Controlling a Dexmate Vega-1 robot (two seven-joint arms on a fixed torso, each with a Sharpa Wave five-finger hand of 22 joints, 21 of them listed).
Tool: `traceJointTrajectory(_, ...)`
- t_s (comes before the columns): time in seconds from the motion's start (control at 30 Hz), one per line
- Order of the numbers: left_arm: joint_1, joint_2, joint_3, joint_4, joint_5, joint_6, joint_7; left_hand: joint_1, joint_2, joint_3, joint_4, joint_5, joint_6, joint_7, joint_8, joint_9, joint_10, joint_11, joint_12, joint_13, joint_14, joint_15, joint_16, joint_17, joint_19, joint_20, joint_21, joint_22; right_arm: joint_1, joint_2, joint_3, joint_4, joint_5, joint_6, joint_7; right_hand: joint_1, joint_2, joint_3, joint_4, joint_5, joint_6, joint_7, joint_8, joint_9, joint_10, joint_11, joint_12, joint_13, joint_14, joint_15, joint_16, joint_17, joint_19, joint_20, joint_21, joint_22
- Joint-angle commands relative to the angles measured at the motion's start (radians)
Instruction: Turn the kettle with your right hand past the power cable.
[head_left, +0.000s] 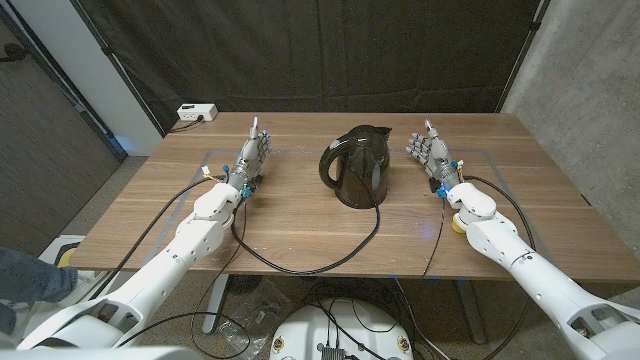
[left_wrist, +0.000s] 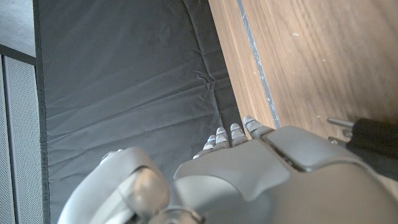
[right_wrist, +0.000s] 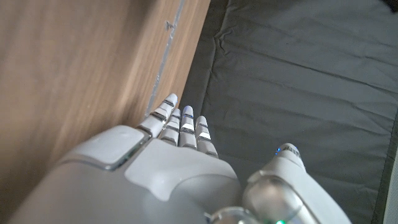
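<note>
Wooden table (head_left: 300, 225), black kettle (head_left: 357, 165) mid-table, apparently clear of both empty hands' straight fingers (head_left: 262, 143), cable (head_left: 330, 262) trailing nearward.

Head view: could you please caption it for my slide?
Black kettle and its power cable between open left hand and right hand.

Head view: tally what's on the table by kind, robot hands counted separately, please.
Kettles: 1, the black kettle at mid-table.
Power cables: 1, the black cable looping from the kettle toward the table's near edge.
White boxes: 1, the white box at the far left corner.
Robot hands: 2, left hand and right hand, both holding nothing.
Total: 5.
</note>
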Motion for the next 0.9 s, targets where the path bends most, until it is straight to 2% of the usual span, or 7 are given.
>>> traceJointTrajectory(0.03,0.022,-0.008,-0.023,-0.020,0.025,0.003,-0.018,0.011,0.003,-0.006,-0.001,0.004,-0.006,-0.002,0.005,0.004,-0.005,0.000,0.005,0.003,-0.006,0.000,0.006,0.001,-0.007,0.000,0.005,0.002,-0.075,0.056,0.091,-0.084,-0.108,-0.085,0.027,0.013,0.000,0.008,-0.001,0.005,0.005,0.011,0.005,0.002,0.010,-0.003,0.005,0.002,0.004,0.009,0.004,0.005,0.007,0.002,0.005,0.001)
traceJointTrajectory(0.3,0.032,-0.006,-0.036,-0.042,0.038,0.009,-0.021,0.015,0.007,-0.005,-0.003,0.006,-0.002,-0.002,0.005,0.004,-0.001,0.000,0.006,0.003,-0.003,0.001,0.006,0.001,-0.008,0.002,0.005,0.002,-0.093,0.107,0.143,-0.086,-0.182,-0.020,0.031,0.020,0.002,0.010,-0.005,0.004,0.005,0.006,0.004,0.002,0.012,-0.009,0.004,0.003,0.015,0.003,0.007,0.005,0.013,0.004,0.006,0.001)
traceJointTrajectory(0.63,0.061,0.025,-0.048,-0.107,0.055,0.030,-0.014,0.022,0.015,-0.003,-0.006,0.008,0.011,-0.003,0.007,0.004,0.012,0.002,0.009,0.003,0.008,0.001,0.008,0.001,-0.005,0.003,0.007,0.002,-0.160,0.109,0.184,-0.179,-0.289,0.057,-0.028,0.032,0.005,0.013,-0.012,0.003,0.010,-0.012,0.004,0.003,0.011,-0.024,0.003,0.004,0.028,-0.009,0.009,0.005,0.026,0.000,0.010,0.001)
traceJointTrajectory(0.83,0.107,0.068,-0.067,-0.186,0.078,0.020,0.008,0.029,0.022,-0.001,-0.008,0.008,0.022,-0.002,0.009,0.004,0.025,0.004,0.012,0.003,0.021,0.003,0.011,0.001,0.006,0.006,0.011,0.002,-0.203,0.101,0.195,-0.245,-0.346,0.100,-0.064,0.040,0.008,0.016,-0.015,0.002,0.010,-0.018,0.004,0.003,0.011,-0.029,0.002,0.004,0.035,-0.012,0.010,0.005,0.033,-0.001,0.011,0.000)
traceJointTrajectory(0.9,0.110,0.075,-0.071,-0.189,0.085,0.006,0.003,0.034,0.025,-0.001,-0.010,0.009,0.030,-0.002,0.011,0.004,0.033,0.006,0.013,0.003,0.031,0.001,0.013,0.001,0.014,0.008,0.014,0.001,-0.214,0.098,0.195,-0.261,-0.365,0.113,-0.074,0.043,0.009,0.016,-0.017,0.002,0.010,-0.018,0.003,0.003,0.007,-0.032,0.001,0.004,0.037,-0.011,0.009,0.005,0.035,-0.002,0.011,0.000)
